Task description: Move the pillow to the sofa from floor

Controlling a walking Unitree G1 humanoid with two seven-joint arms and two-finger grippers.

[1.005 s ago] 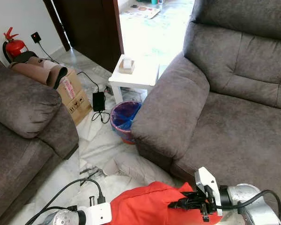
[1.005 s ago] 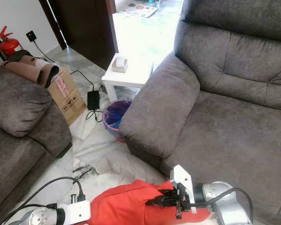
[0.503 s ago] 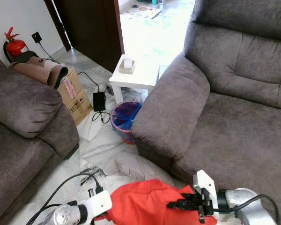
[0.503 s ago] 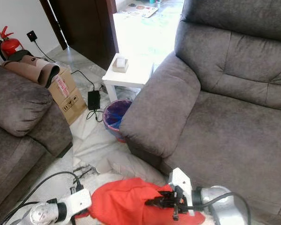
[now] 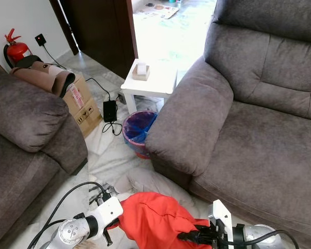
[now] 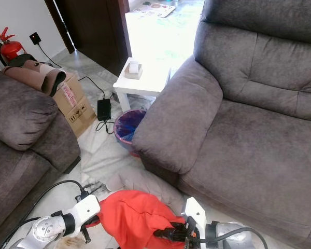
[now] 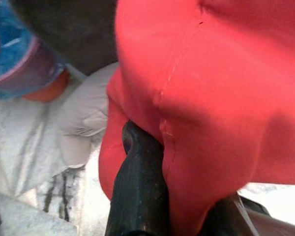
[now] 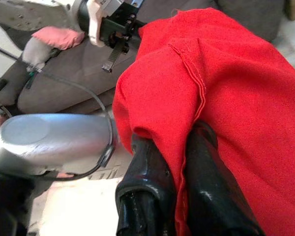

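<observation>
The red pillow (image 5: 155, 220) hangs low at 6 o'clock, just above the floor (image 5: 109, 155), pinched from both ends: the left hand (image 5: 113, 228) clamps its 9 o'clock edge, the right hand (image 5: 197, 237) its 3 o'clock edge. The sofa (image 5: 259, 140) seat lies toward 2 o'clock, nearer the right arm. The cardboard box (image 5: 80, 104) carries printing too small to read.

Bright daylight from doorway (image 5: 168, 31) at top, washing floor (image 5: 114, 155) there near white. Soft, even light on sofa (image 5: 259, 119); faint shadows. Eye views sharp. Left wrist view blurred, close-range; right wrist view sharper, fingers (image 8: 147, 196) dark.
</observation>
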